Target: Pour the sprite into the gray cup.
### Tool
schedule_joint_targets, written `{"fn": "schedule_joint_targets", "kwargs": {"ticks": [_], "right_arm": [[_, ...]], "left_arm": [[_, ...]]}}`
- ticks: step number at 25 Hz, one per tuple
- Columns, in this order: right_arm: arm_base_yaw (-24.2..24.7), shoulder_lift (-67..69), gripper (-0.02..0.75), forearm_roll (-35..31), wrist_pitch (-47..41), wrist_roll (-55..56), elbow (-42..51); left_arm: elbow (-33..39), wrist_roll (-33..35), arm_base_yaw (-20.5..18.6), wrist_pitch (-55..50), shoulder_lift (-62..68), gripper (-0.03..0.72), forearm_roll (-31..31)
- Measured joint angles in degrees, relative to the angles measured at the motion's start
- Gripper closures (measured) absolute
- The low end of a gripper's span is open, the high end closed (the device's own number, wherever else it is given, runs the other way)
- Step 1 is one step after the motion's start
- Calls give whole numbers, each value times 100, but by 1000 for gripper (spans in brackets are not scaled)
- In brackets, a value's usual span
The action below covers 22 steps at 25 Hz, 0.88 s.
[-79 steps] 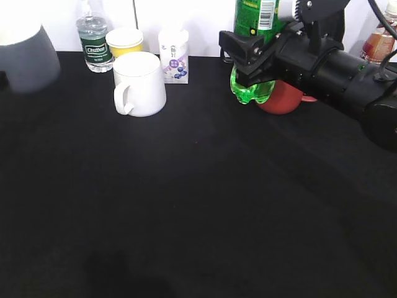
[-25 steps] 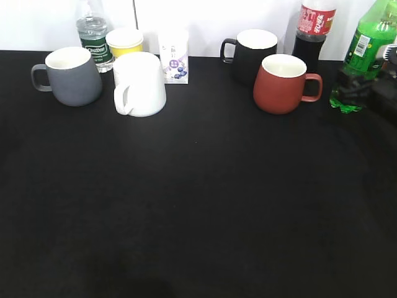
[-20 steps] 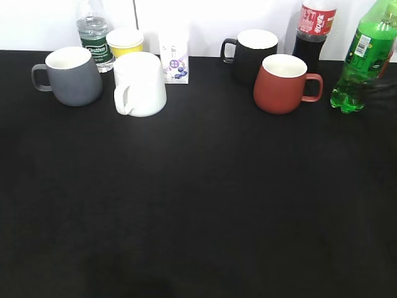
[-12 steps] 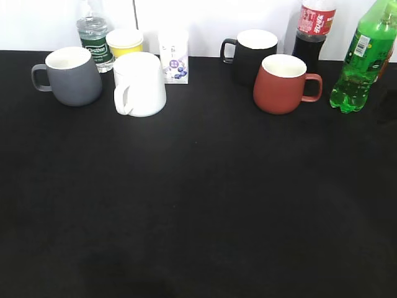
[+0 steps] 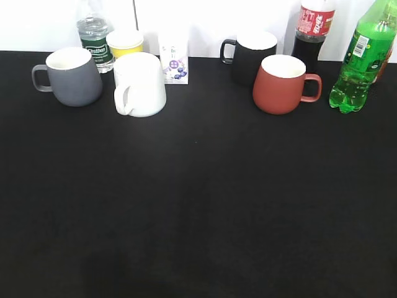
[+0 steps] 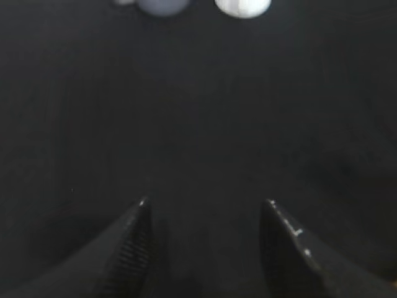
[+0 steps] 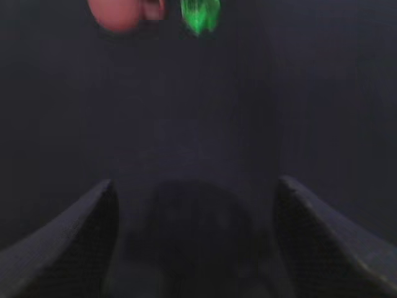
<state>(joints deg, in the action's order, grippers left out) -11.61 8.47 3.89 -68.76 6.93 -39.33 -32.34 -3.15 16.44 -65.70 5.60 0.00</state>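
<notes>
The bright-green sprite with its barcode label stands leaning; both grippers' jaws gape apart, holding nothing.

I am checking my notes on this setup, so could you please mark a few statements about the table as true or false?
1. The sprite stands at the far right, free of either tool. True.
2. The gray cup lies on its side. False: it stands upright, at the far left.
3. The white mug stands right of the gray cup. True.
4. The left tool is shut on a mug. False: it is open and empty over bare cloth.
5. The red mug stands in front of the black mug. True.
</notes>
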Motion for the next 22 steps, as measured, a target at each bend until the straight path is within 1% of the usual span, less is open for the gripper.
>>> {"fn": "schedule_joint_targets", "kwargs": {"ticks": [2, 4, 15, 16, 17, 19, 20, 21, 22], "right_arm": [[0, -340, 152, 20, 409, 0, 741], [0, -370, 152, 20, 784, -19, 1032], [0, -370, 152, -3, 891, -67, 1039], [76, -411, 152, -5, 904, -67, 1039], [379, -506, 152, -5, 904, -67, 1039], [1154, -743, 152, -5, 910, -67, 1039], [1436, -860, 152, -5, 904, -67, 1039], [1534, -877, 152, -5, 904, -67, 1039], [1547, -889, 152, -17, 904, -67, 1039]], "left_arm": [[233, 0, 0, 409, 2, 263, 63], [258, 0, 0, 448, 2, 263, 53], [270, 4, -19, 466, 19, 263, 35], [270, 4, -141, 466, -65, 263, 40], [270, 4, -352, 466, -155, 263, 40], [270, 4, -933, 466, -382, 263, 46], [270, 4, -1167, 466, -464, 263, 46], [275, 4, -1334, 474, -570, 263, 46], [275, 4, -1409, 467, -595, 263, 53]]}}
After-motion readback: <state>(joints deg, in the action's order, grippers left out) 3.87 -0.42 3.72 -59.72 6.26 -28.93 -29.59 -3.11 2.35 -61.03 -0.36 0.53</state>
